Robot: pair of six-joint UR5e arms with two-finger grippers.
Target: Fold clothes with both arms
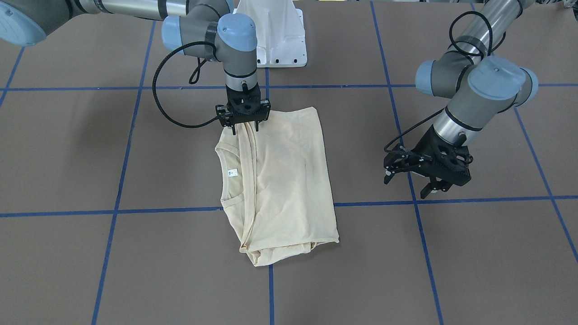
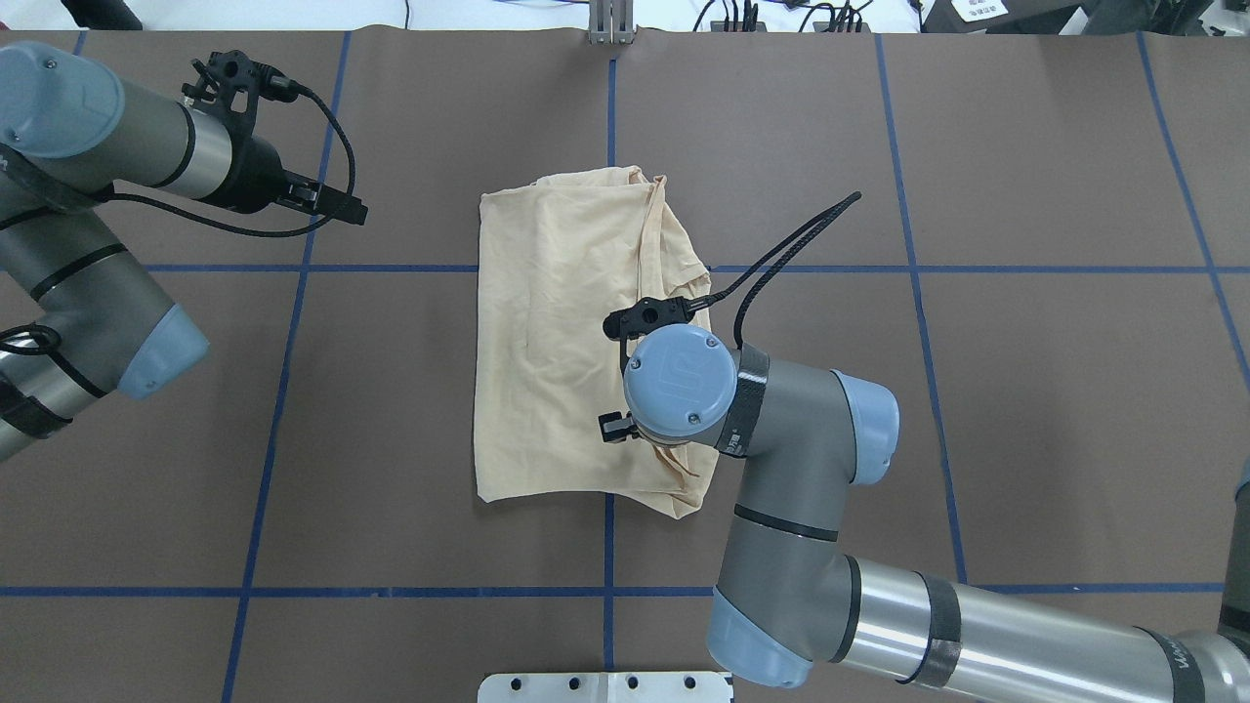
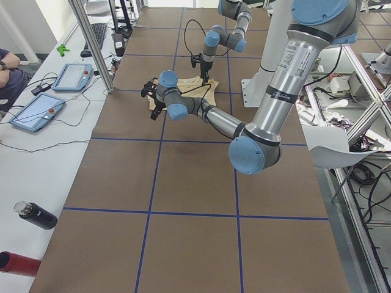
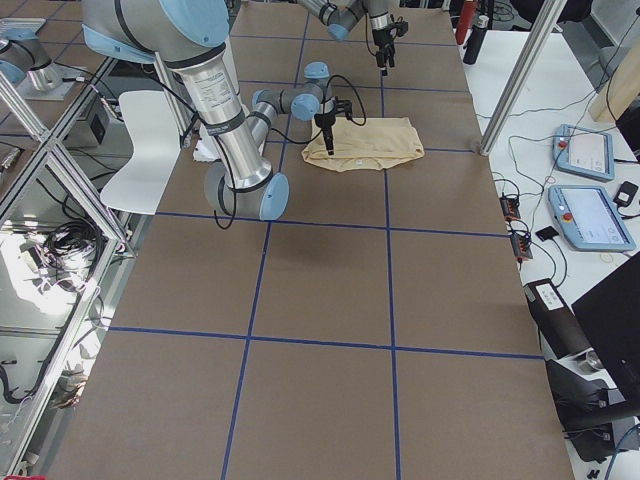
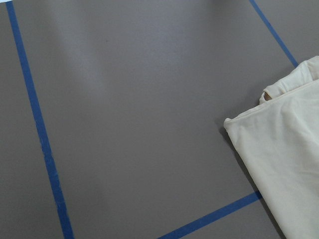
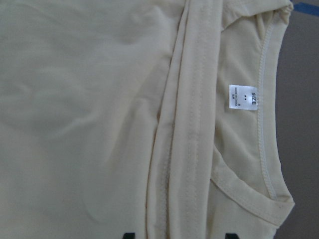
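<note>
The clothes are one cream shirt (image 1: 289, 180), folded into a tall rectangle in the middle of the table (image 2: 557, 322). Its neck opening and white label (image 1: 232, 173) face up on the side under the right arm. My right gripper (image 1: 245, 130) points straight down at the shirt's corner nearest the robot and is open, fingertips at the cloth. In the right wrist view a folded hem strip (image 6: 184, 124) runs between the two tips, beside the label (image 6: 242, 97). My left gripper (image 1: 406, 185) hovers open over bare table, well clear of the shirt (image 5: 289, 149).
The white base pedestal (image 1: 275, 36) stands just behind the shirt. Blue tape lines (image 1: 420, 216) grid the brown table. Off the table's front edge, two teach pendants (image 3: 73, 76), a bottle (image 3: 36, 215) and a person's arm (image 3: 6, 67); a metal post (image 3: 91, 43) stands there.
</note>
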